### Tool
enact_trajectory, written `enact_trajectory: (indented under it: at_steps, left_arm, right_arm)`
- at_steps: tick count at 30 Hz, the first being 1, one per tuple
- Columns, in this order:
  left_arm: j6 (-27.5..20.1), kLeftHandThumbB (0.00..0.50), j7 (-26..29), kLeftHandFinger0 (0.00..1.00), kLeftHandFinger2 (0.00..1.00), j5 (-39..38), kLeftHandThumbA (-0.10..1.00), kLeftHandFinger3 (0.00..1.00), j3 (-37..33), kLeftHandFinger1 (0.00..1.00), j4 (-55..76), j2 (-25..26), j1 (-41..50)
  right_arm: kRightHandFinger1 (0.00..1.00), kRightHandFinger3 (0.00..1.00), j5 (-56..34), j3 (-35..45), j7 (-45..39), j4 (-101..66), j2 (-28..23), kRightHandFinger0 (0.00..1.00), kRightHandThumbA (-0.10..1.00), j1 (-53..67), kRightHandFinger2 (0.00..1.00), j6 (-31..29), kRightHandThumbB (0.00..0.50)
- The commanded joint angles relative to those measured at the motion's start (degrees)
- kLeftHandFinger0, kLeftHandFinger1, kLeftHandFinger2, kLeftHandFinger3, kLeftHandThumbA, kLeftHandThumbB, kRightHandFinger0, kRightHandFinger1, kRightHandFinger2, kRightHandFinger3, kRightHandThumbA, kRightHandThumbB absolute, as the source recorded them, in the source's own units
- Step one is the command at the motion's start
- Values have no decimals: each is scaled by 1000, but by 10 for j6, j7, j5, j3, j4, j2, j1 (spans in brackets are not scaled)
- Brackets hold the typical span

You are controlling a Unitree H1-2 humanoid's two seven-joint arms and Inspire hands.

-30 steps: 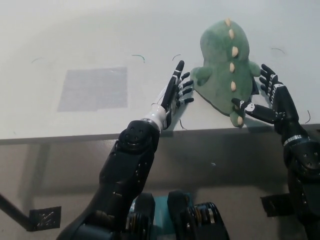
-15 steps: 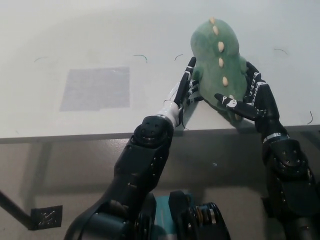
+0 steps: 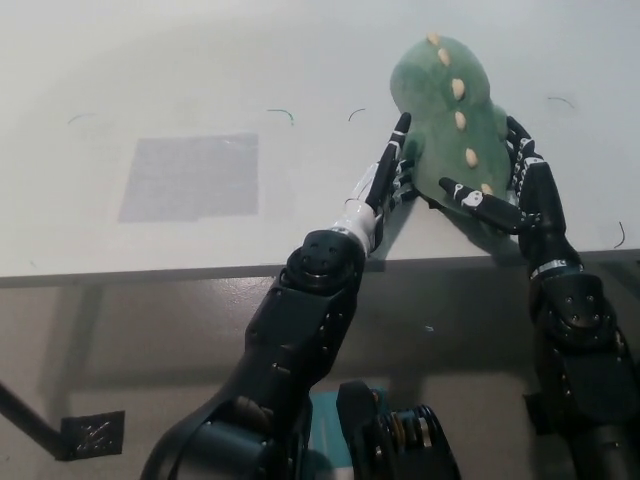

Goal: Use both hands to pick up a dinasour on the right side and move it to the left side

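Two hands on one soft toy, so evenness matters more than force here. Starting big: the white table takes up the whole upper part of the view, with its front edge running straight across near the robot, and the gray patch over on the left looks to me like the drop spot, well apart from where the action is. The green plush dinosaur sits on the right half of the table, close to that front edge, cream spikes running down its back. It's sandwiched: the left hand presses flat against its left flank, fingers straight and together, more of a paddle than a grab. The right hand cups the right side and lower end, fingers open against the plush, so that one is pressing too (from up here I can't tell whether the belly has left the table yet). If I were coaching this, I'd say keep both palms pushing inward at the same rate, since a plush squashes and can squirt out the side with less pressure. Lift straight up first, then carry left with both arms moving together, so the gap between the hands never widens. Being so near the edge, any slip toward the robot probably means it hits the floor.
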State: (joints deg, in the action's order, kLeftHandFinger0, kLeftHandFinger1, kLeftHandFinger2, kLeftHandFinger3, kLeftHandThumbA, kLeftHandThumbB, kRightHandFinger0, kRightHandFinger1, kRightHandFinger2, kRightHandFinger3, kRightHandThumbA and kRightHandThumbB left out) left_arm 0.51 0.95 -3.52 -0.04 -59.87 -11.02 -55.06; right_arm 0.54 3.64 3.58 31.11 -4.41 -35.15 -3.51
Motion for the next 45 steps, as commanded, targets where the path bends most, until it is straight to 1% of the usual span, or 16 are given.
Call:
enact_trajectory:
  at_steps: [1,3,8,12,14,16,19,23,24,28,31,34,36,38,40,45]
  left_arm:
    - [-10,367,-22,1000,1000,3,1000,1000,-15,1000,5,-38,-39]
    - [-16,342,-29,1000,1000,6,1000,1000,-19,1000,12,-32,-30]
    - [-32,368,-34,1000,1000,7,1000,1000,-21,1000,9,-26,-19]
    - [-25,347,-21,1000,1000,18,1000,1000,-27,1000,5,-20,-9]
    - [-26,378,-23,1000,1000,10,1000,1000,-21,1000,19,-20,10]
    - [-26,412,-27,1000,1000,8,1000,1000,-21,1000,20,-19,14]
    - [-21,415,-26,1000,1000,9,1000,1000,-22,1000,32,-16,31]
    - [-32,401,-20,1000,1000,9,1000,1000,-19,1000,27,-12,51]
    - [-43,356,-21,1000,1000,7,1000,1000,-16,1000,31,-7,63]
    - [-47,387,-22,1000,1000,10,1000,1000,-16,1000,34,4,81]
    - [-56,359,-28,1000,1000,2,1000,1000,-11,1000,41,13,97]
    - [-55,399,-23,1000,1000,4,1000,1000,-11,1000,61,25,116]
    - [-51,401,-16,1000,1000,6,1000,1000,-11,1000,77,27,125]
    - [-63,319,-11,1000,1000,10,1000,1000,-11,1000,81,35,130]
    - [-69,335,3,1000,1000,22,1000,1000,-14,1000,97,48,148]
    - [-76,264,17,1000,1000,21,1000,1000,-6,1000,127,62,175]
  right_arm:
    - [1000,1000,-1,-12,-8,2,14,1000,1000,-35,1000,-40,98]
    - [1000,1000,2,-18,-11,7,18,1000,1000,-33,1000,-45,65]
    - [1000,1000,-4,-21,-17,27,21,1000,1000,-32,1000,-63,44]
    - [1000,1000,-2,-25,-13,38,30,1000,1000,-29,1000,-64,14]
    - [1000,1000,-3,-28,-13,58,40,1000,1000,-28,1000,-85,0]
    - [1000,1000,-5,-28,-15,69,43,1000,1000,-29,1000,-98,0]
    - [1000,1000,0,-31,-9,78,53,1000,1000,-24,1000,-98,0]
    - [1000,1000,13,-39,2,93,65,1000,1000,-17,1000,-113,0]
    - [1000,1000,21,-48,4,99,69,1000,1000,-13,1000,-112,1]
    - [1000,1000,21,-61,4,119,77,1000,1000,-11,1000,-114,27]
    - [1000,1000,18,-67,2,128,88,1000,1000,-12,1000,-119,0]
    - [1000,1000,25,-77,11,147,104,1000,1000,-17,1000,-135,0]
    - [1000,1000,35,-84,22,151,108,1000,1000,-19,1000,-130,18]
    - [1000,1000,40,-92,31,155,115,1000,1000,-27,1000,-116,20]
    - [1000,1000,37,-102,25,152,128,1000,1000,-28,1000,-101,0]
    - [1000,1000,40,-119,32,151,153,1000,1000,-25,1000,-93,0]
